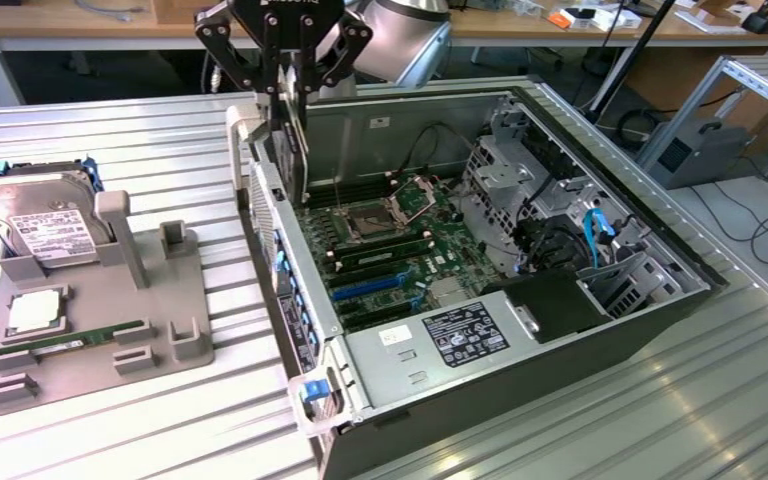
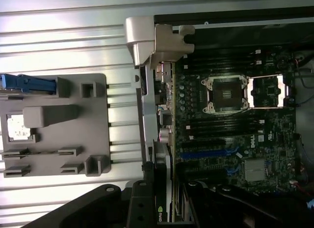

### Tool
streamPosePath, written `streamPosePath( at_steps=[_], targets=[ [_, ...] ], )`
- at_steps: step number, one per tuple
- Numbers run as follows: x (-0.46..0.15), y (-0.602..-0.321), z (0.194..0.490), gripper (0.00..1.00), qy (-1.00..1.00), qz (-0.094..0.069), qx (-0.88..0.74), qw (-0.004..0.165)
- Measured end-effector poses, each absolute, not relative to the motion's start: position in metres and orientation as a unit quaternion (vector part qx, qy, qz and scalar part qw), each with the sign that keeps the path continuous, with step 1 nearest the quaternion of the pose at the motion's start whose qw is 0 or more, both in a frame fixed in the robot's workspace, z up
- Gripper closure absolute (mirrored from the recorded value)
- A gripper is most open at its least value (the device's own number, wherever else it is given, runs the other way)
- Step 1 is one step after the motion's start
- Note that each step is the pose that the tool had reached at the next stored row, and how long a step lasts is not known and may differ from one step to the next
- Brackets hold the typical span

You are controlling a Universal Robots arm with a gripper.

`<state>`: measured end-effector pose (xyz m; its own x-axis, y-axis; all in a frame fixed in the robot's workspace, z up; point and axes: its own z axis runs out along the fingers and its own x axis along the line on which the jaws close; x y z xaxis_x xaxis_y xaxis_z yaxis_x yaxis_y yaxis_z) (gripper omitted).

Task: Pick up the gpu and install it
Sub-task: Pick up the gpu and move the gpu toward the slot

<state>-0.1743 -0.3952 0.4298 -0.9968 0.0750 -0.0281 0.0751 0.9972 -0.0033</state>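
Pinching the gpu (image 2: 165,149) between its two black fingers, the gripper (image 2: 164,191) holds the card upright; the fingers are pressed on its upper part, not spread wide. In the exterior view the gripper (image 1: 288,95) stands above the open computer case (image 1: 651,250). The gpu (image 1: 293,150) hangs down just beside the rear wall (image 1: 261,210) of the case, on the exterior view's left. I cannot tell if its lower edge already touches something.

Under the card lies the motherboard (image 2: 235,134), with a blue slot (image 2: 208,153) and black slots next to it, and further on the processor socket (image 2: 225,93).

I judge that the step in hand is to bring the card to its slot. To do it well, the card's contact edge should be parallel to the slot and exactly over it. The metal end should come close to the rear wall without scraping it. The way down should be straight, with no tilt, because a slanted card can jam.

Well apart, on the table (image 1: 131,130), the gray holder (image 1: 157,320) carries the hard drive (image 1: 51,230) and a memory stick (image 1: 71,345).
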Motion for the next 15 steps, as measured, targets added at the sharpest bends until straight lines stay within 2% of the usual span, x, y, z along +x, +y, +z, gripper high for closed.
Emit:
streamPosePath(
  at_steps=[15],
  targets=[
    [-0.154,-0.395,0.430,0.73,0.999,-0.002,0.038,0.014]
  ],
)
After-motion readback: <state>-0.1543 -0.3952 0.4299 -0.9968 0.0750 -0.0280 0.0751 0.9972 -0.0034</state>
